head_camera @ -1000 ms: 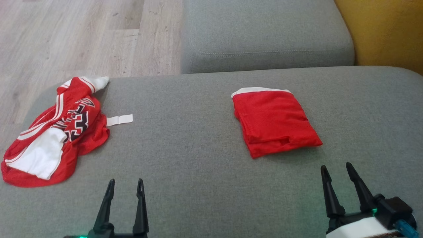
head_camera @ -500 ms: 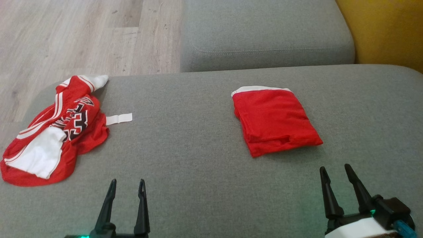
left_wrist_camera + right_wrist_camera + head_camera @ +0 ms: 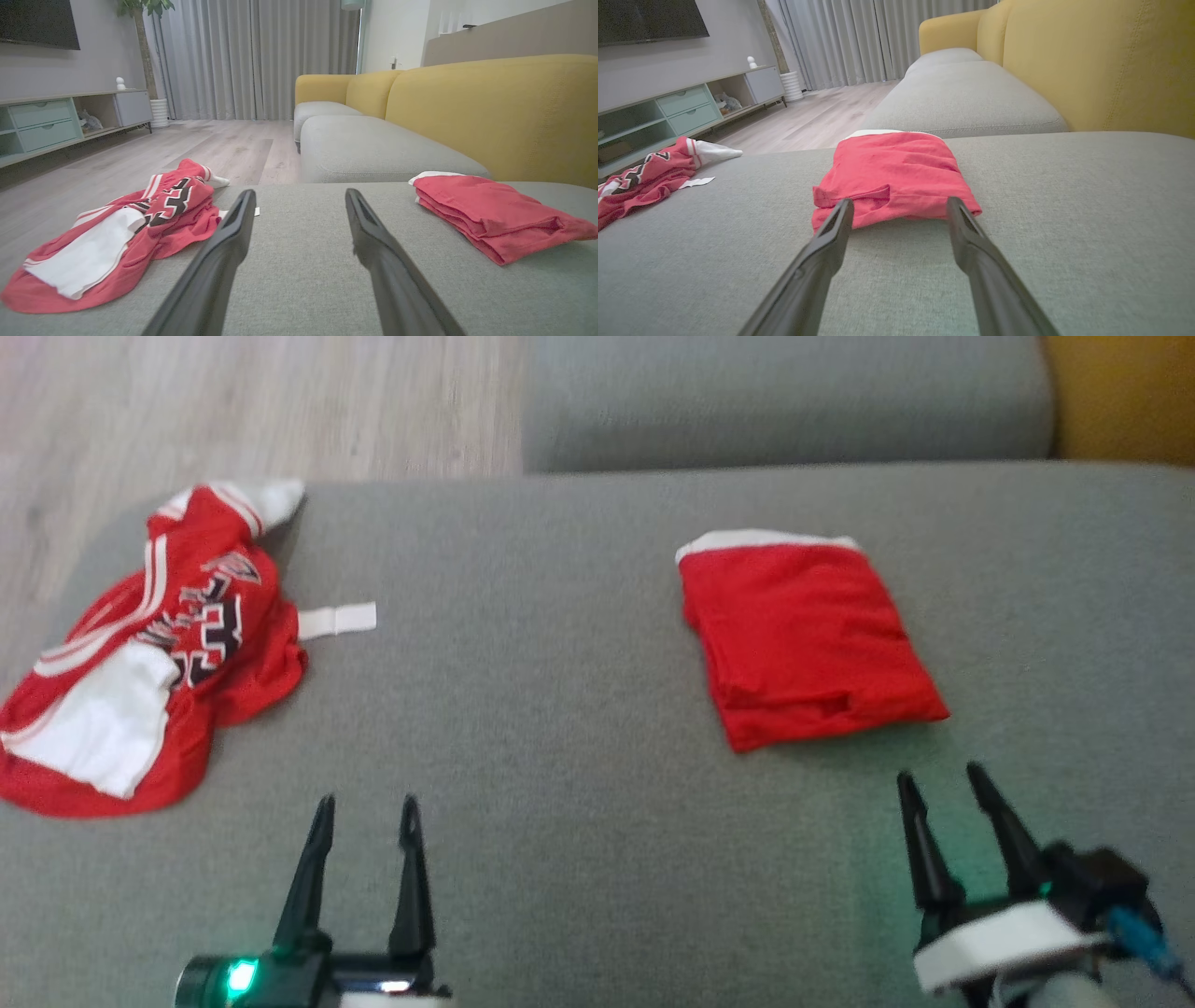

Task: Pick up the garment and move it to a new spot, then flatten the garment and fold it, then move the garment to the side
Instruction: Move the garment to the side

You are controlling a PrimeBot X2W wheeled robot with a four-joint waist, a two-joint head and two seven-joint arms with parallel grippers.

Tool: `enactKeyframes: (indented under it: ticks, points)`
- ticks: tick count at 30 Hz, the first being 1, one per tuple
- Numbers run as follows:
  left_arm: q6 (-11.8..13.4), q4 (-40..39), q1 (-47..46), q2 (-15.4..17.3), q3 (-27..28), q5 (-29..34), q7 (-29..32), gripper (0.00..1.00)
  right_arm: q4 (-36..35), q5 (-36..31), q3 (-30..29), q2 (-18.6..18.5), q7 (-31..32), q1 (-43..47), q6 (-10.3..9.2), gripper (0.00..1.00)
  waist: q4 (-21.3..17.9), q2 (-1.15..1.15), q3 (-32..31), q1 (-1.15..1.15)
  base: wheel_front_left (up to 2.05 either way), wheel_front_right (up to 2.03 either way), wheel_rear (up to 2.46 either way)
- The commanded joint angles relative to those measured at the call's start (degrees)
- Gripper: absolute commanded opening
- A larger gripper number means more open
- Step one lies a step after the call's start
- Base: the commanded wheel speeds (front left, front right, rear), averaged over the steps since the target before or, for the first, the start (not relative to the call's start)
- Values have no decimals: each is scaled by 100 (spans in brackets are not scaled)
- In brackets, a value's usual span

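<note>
A crumpled red-and-white jersey garment (image 3: 149, 663) with black lettering lies at the left end of the grey sofa seat (image 3: 560, 709). It also shows in the left wrist view (image 3: 126, 233) and in the right wrist view (image 3: 640, 184). A folded red garment (image 3: 803, 639) with a white edge lies flat to the right (image 3: 490, 217). My left gripper (image 3: 366, 803) is open and empty over bare seat, right of the jersey (image 3: 300, 193). My right gripper (image 3: 939, 773) is open and empty just short of the folded garment's near edge (image 3: 900, 201).
A small white strip (image 3: 338, 620) lies beside the jersey. A second grey cushion (image 3: 775, 401) lies beyond the seat, with the yellow backrest (image 3: 490, 107) to the right. Wood floor (image 3: 233, 411) borders the seat's left end. A low cabinet (image 3: 46, 121) stands far off.
The whole head picture has shifted, so the camera has moved. Both garments lie where they were on the seat. Both grippers stay open and low.
</note>
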Motion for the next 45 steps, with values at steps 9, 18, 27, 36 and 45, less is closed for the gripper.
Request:
enactKeyframes:
  ticks: [9, 18, 27, 36, 45]
  points:
    - [169, -292, -803, -36, -165, 96, -13, 100, 543, 580, 223, -486, 180, -1342, 12, 100, 321, 0, 864, 0, 0, 0, 0]
    - [243, -305, -1233, -36, -471, 129, -13, 100, 995, 1119, 395, -1196, 1442, -2572, 12, 100, 613, 0, 1412, 0, 0, 0, 0]
    - [346, -269, -1449, -37, -678, 69, -13, 100, 1350, 1627, 320, -1860, 2359, -3095, 12, 100, 713, 0, 1704, 0, 0, 0, 0]
    - [410, -240, -1552, -37, -680, 30, -13, 100, 1118, 2515, 974, -2115, 2848, -3097, 12, 0, 558, 0, 1773, 0, 0, 0, 0]
    - [193, -265, -1667, -26, -539, 220, -13, 100, 836, 2220, 802, -3223, 2989, -3127, 12, 0, -271, 0, 2068, 0, 0, 0, 0]
